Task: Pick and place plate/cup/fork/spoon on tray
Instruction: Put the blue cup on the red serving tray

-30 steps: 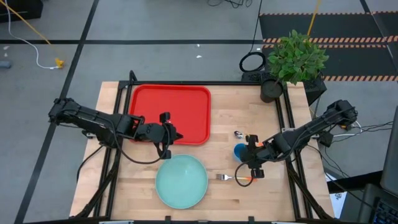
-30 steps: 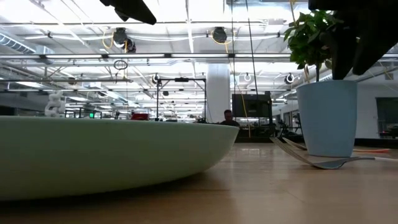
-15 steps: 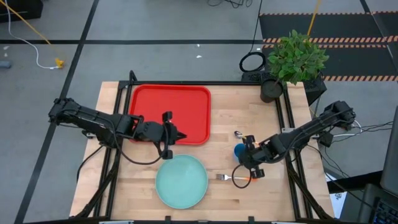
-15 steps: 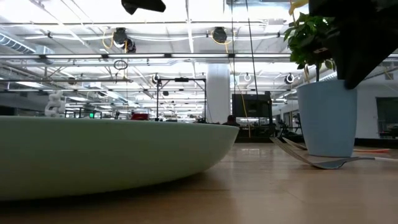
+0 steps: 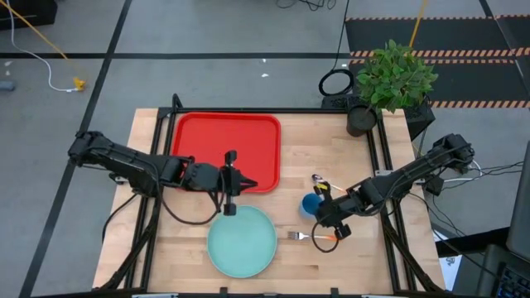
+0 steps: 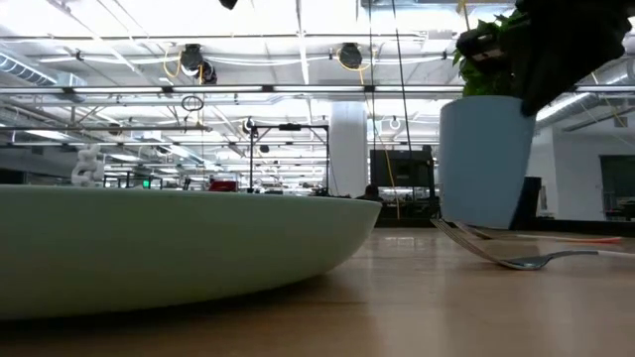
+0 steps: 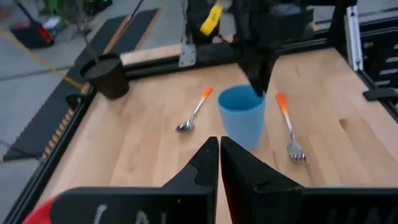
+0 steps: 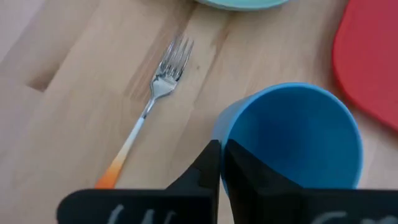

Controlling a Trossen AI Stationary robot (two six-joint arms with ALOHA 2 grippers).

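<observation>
**High view: right fingers clamped on cup, lifted off the bench**

No writing or labels can be read on anything.

Right gripper has its fingers clamped on the rim of the cup, one inside and one outside the wall, as the right wrist view shows. In the low view the cup hangs clear above the wood, tilted. The right arm reaches in low from the bench's right edge.

Left gripper hovers between the tray and the plate, fingers together, pointing toward the cup. The left arm stretches across from the left edge.

The fork lies on the bench just right of the plate, near the cup. The spoon lies just beyond the cup, on the far side. A potted plant stands at the far right corner, well apart from both arms.
</observation>
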